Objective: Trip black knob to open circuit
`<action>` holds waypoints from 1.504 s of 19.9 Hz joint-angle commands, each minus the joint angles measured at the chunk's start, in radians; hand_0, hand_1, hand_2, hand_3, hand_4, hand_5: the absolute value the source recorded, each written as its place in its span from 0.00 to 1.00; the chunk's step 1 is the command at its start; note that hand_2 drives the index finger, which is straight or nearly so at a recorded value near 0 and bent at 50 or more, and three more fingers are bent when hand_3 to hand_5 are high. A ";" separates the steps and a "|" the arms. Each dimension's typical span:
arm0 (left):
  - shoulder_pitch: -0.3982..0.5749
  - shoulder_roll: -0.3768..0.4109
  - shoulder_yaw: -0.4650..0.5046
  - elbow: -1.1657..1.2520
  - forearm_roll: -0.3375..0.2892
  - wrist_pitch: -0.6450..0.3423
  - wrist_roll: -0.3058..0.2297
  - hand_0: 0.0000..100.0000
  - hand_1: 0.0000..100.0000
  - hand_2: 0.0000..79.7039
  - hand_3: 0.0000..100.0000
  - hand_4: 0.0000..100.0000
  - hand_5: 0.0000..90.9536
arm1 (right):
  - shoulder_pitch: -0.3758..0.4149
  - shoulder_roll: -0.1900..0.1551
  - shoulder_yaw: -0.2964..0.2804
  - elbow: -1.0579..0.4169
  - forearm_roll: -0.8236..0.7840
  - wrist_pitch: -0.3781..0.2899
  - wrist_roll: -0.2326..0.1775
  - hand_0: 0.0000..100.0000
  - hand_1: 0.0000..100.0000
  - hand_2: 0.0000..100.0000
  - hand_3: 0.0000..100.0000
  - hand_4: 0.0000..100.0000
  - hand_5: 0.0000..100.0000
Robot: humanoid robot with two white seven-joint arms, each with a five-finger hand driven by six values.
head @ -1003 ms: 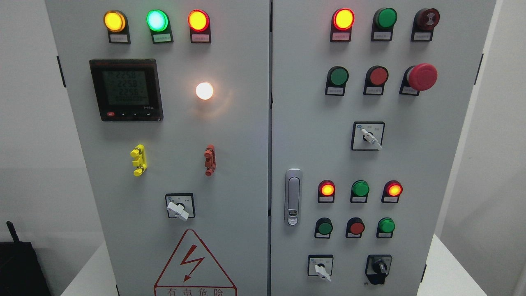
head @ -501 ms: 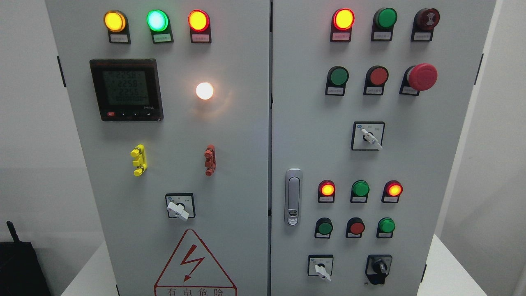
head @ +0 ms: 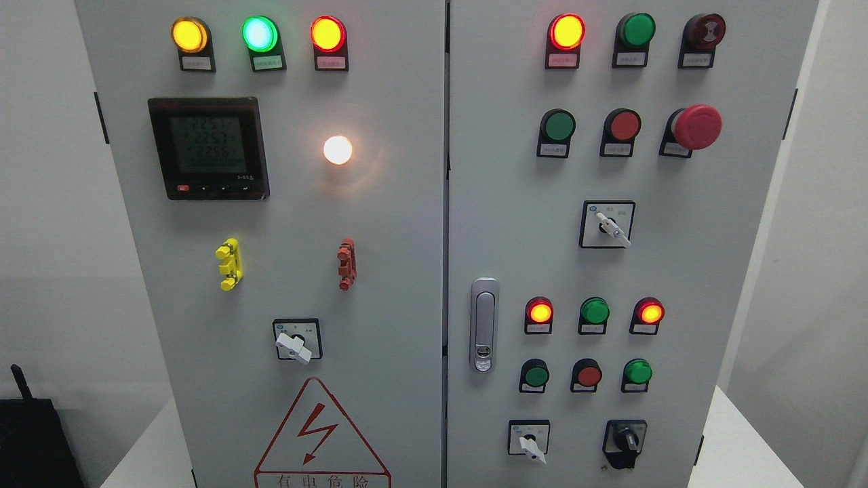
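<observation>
Head view shows you the grey control cabinet (head: 407, 271) front-on, with neither hand in the picture, so you cannot tell how their fingers stand. Your black knob (head: 624, 442) sits at the lower right of the right door, just right of a white selector switch (head: 529, 440) and below a green button (head: 637, 372). Nothing touches it.

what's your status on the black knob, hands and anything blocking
Both hands out of view. Black knob at lower right of the right door, untouched. Nothing in front of it; white selector sits to its left, apart.
</observation>
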 commanded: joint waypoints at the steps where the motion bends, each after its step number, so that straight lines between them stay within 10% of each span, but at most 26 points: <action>1: -0.002 -0.002 0.001 0.000 0.002 -0.002 0.000 0.12 0.39 0.00 0.00 0.00 0.00 | -0.006 -0.003 0.003 -0.045 0.005 -0.001 0.007 0.88 0.95 0.00 1.00 0.88 0.79; 30: -0.004 -0.002 0.001 0.000 0.002 -0.002 0.000 0.12 0.39 0.00 0.00 0.00 0.00 | -0.129 -0.041 -0.056 -0.235 0.000 0.131 0.012 1.00 0.99 0.00 1.00 0.99 0.88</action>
